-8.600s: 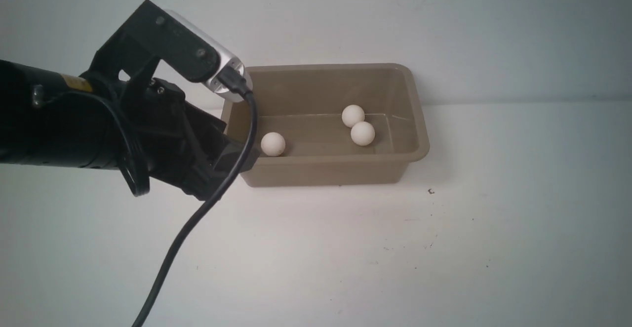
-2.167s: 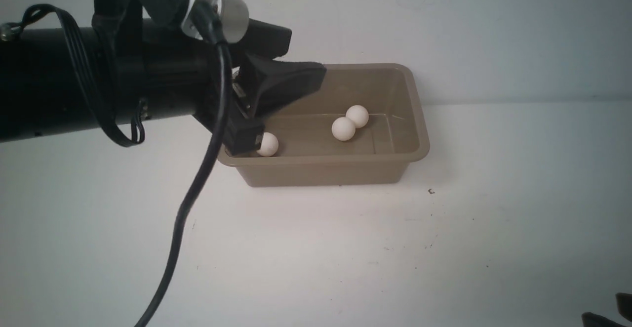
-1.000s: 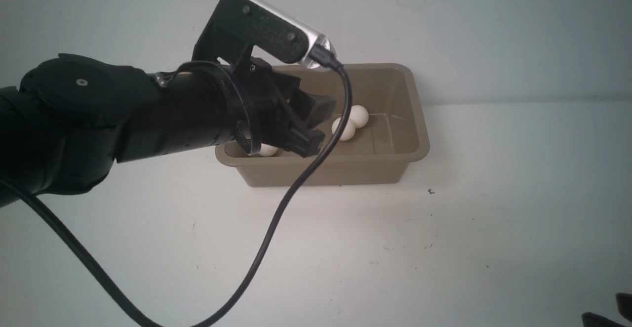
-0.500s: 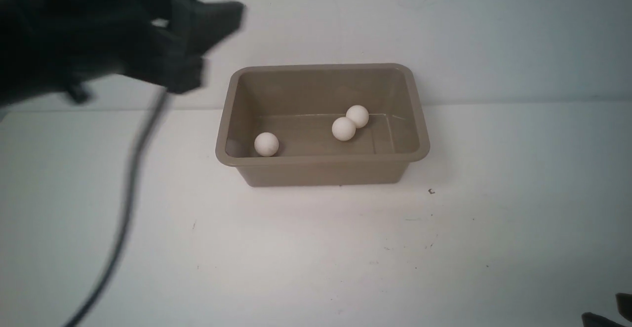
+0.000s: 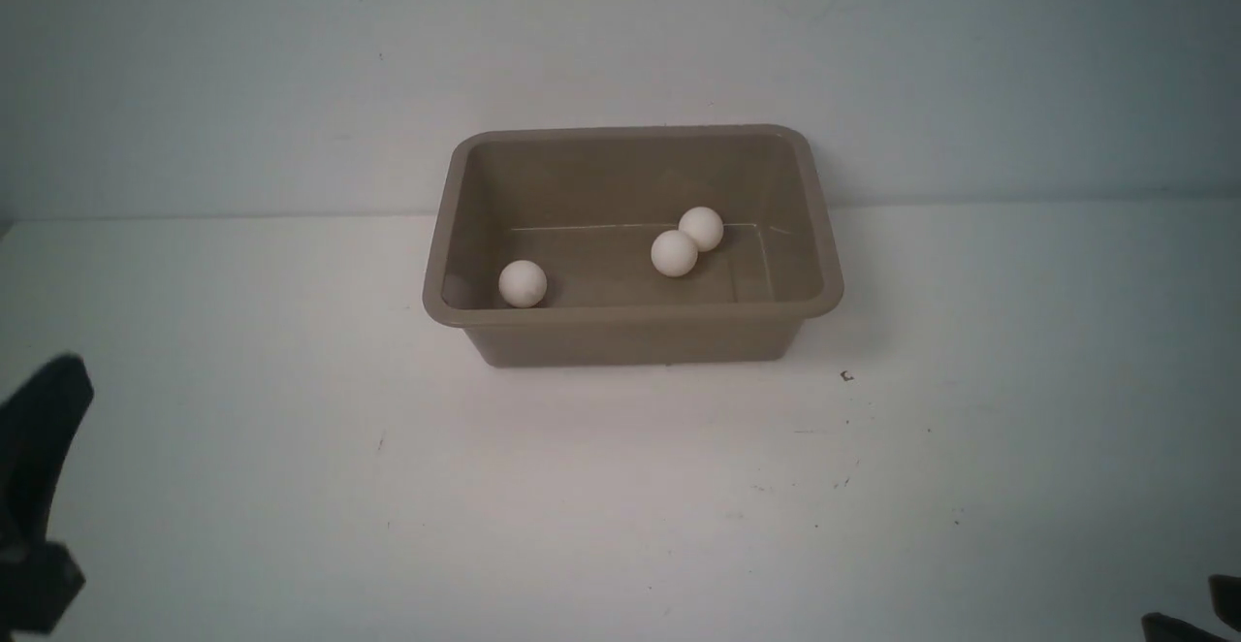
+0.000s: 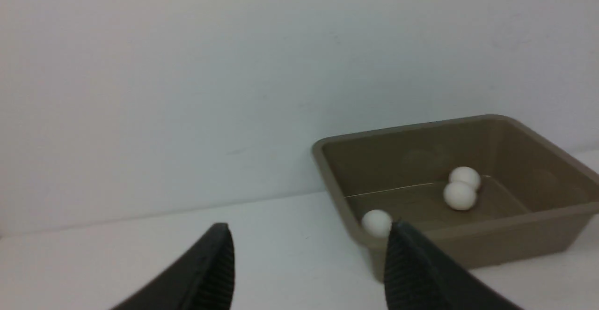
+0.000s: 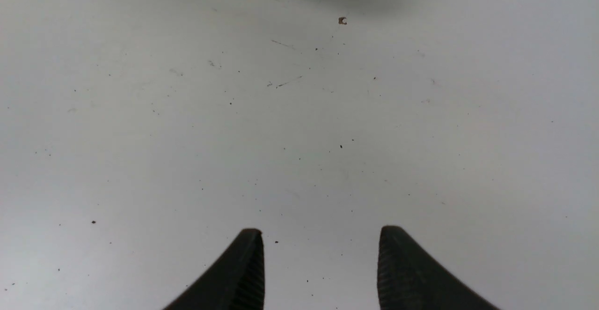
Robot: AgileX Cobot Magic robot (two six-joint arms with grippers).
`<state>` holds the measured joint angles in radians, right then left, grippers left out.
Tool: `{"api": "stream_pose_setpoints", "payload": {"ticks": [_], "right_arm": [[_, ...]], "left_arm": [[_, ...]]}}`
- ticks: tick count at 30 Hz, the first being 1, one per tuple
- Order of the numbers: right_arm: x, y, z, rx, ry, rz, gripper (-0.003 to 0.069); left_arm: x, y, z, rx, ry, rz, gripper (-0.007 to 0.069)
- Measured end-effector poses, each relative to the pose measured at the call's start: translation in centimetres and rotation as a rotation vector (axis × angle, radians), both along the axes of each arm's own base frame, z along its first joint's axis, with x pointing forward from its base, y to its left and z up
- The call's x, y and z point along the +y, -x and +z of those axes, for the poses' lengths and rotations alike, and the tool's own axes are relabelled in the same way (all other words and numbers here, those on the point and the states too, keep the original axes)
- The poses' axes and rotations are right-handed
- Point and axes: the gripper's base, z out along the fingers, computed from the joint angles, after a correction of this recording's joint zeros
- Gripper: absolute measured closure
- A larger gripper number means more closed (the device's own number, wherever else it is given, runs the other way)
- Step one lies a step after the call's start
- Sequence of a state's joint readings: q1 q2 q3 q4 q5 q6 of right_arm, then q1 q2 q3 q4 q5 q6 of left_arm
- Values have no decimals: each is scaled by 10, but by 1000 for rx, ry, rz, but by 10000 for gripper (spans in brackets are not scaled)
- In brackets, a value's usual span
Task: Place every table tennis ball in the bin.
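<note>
Gone from above the bin (image 5: 820, 235) is the left arm, which hung over its left end a moment ago; now only the left gripper (image 5: 39, 487) shows at the lower left edge of the front view, well apart from the tub. Its jaws stand apart with nothing between them, as the left wrist view shows plainly. The right gripper (image 7: 320, 231) sits at the lower right corner of the front view, its jaws also parted over bare table (image 7: 187, 113) and grasping nothing. Three table tennis balls lie inside the bin: one ball (image 5: 523, 284) near the front left corner, and a pair, the nearer ball (image 5: 674, 253) touching the farther ball (image 5: 701, 229), toward the right half of the floor. None of the three has shifted in the last half second. A fourth ball shows in no view — it may lie outside what the cameras take in, or behind the bin, but I cannot tell which. So the coming move turns on finding it: from the left jaws the bin lies ahead and to the robot's right, from the right jaws ahead and to its left, and no ball lies on the table between either gripper and the tub. Being round, a ball offers no long axis to align with, so the jaws could likely close on it from any side.
</note>
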<state>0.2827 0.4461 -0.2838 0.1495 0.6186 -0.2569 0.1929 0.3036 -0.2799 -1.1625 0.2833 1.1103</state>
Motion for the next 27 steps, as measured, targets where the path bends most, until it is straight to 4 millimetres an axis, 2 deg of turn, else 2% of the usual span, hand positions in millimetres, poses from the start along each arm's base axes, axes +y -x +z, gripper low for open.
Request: {"api": "stream_pose_setpoints", "payload": {"ticks": [3,4,5,8,16,27], "right_arm": [[0,0,0,0,0,0,344],[0,0,0,0,0,0,344],[0,0,0,0,0,0,344],[0,0,0,0,0,0,344],[0,0,0,1,0,0,344],[0,0,0,2,-2,-2,344]], "left_arm": [[9,13,-41,-39,86,132,230],[9,14,-41,-48,85,131,230],[12,18,-59,-60,118,170,230],[12,23,-75,-80,127,173,230],[7,25,-75,-100,69,97,230],[7,25,-75,-101,94,91,230]]}}
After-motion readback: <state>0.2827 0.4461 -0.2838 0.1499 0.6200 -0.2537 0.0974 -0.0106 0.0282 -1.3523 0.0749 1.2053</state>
